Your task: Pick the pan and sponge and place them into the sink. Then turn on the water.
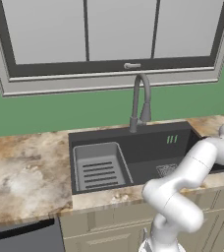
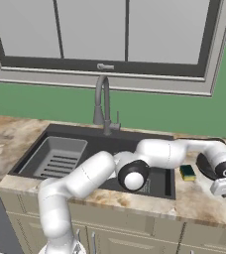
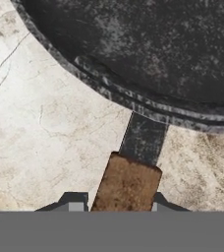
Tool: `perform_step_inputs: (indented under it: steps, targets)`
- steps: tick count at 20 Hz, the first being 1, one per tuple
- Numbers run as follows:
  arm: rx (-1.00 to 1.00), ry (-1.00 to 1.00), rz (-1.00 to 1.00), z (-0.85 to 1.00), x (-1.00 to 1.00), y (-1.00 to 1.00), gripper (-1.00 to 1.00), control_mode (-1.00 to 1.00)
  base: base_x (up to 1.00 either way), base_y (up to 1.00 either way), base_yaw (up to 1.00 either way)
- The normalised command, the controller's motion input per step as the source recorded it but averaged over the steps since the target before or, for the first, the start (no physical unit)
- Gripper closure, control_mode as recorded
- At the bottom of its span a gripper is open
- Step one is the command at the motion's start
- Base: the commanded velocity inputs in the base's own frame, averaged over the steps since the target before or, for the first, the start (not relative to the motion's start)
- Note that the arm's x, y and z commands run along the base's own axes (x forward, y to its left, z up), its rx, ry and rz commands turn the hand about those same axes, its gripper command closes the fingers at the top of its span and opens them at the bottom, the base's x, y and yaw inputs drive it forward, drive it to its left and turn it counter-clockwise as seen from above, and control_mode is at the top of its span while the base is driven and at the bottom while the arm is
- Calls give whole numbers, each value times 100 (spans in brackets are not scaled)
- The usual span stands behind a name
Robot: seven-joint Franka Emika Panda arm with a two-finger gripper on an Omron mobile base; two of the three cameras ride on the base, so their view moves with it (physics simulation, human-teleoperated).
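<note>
Hand view puts the nearest things first: the gripper point(image 3: 115, 209) sits low over the counter point(image 3: 50, 133) with one dark fingertip on each side of the pan's brown handle point(image 3: 127, 184), so the fingers stand apart and straddle the handle; whether they already touch its sides I cannot tell, and nothing shows them clamped. Just beyond the brown grip a short dark neck joins the rim, and the pan point(image 3: 153, 54) spreads across the far part of that view, flat on the marbled stone. The step in hand reads as the pick of the pan, the first part of the task, with neither item in the basin yet. The next move likely calls for closing squarely on the handle, then a lift that allows for the pan's weight hanging off to one side of the grasp, so it may sag or twist. Right base view shows the arm stretched out to the robot's right, the hand down at the pan's handle on the counter right of the sink point(image 2: 105, 136). The sponge point(image 2: 187, 172) lies on the counter between the basin's right edge and the pan, close beside both. Farther back, the faucet point(image 2: 103, 101) stands behind the basin with no stream running.
</note>
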Motion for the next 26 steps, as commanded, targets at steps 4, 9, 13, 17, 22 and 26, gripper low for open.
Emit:
perform_step_inputs:
  steps: [4, 9, 13, 17, 22, 26]
  targets:
    - [0, 0, 0, 0, -1, -1, 100, -100, 0, 0, 0]
    - [0, 0, 9, 50, -9, -1, 100, -100, 0, 0, 0]
    - [-2, -1, 12, 62, -22, 0, 100, -100, 0, 0, 0]
    - [-3, -2, 12, 62, -26, 3, 100, -100, 0, 0, 0]
    - [-3, -4, 9, 30, -20, 31, 100, -100, 0, 0, 0]
    - [-9, -6, 6, 10, -20, 50, 100, -100, 0, 0, 0]
